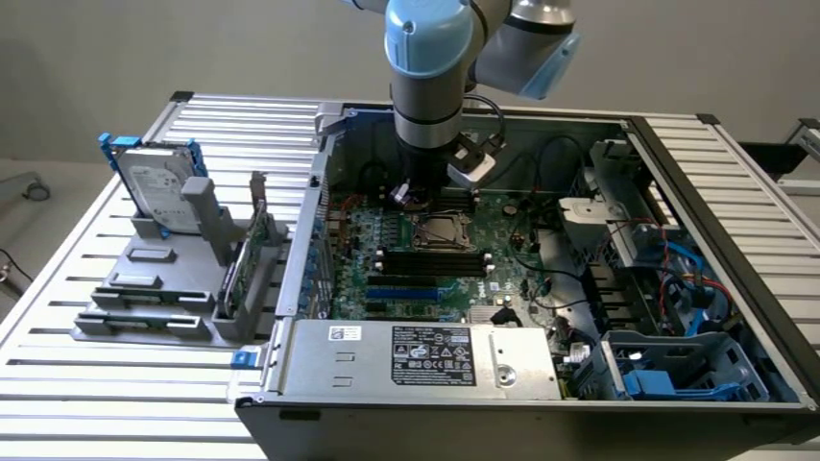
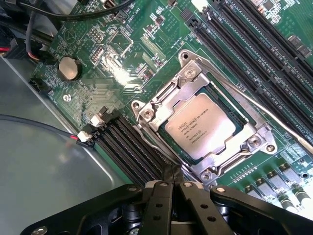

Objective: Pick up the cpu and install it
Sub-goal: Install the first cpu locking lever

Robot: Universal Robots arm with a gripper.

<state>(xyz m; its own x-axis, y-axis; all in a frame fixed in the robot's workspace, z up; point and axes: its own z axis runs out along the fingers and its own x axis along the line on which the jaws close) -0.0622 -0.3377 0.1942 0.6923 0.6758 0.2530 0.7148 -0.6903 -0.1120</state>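
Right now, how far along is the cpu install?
Done: the cpu lies in the motherboard socket, inside the metal retention frame. In hand: nothing; the fingers are shut and empty, right at the socket's edge. Left: a thin lever seems to stand clear of the frame along one side, so clamping may be unfinished, though I can't be sure.

Slatted metal tabletop (image 1: 103, 384) carrying two loads
An open computer case (image 1: 539, 427) sits on the slats toward the exterior view's right; a grey parts rack (image 1: 154, 307) rests just beside it, on the exterior view's left
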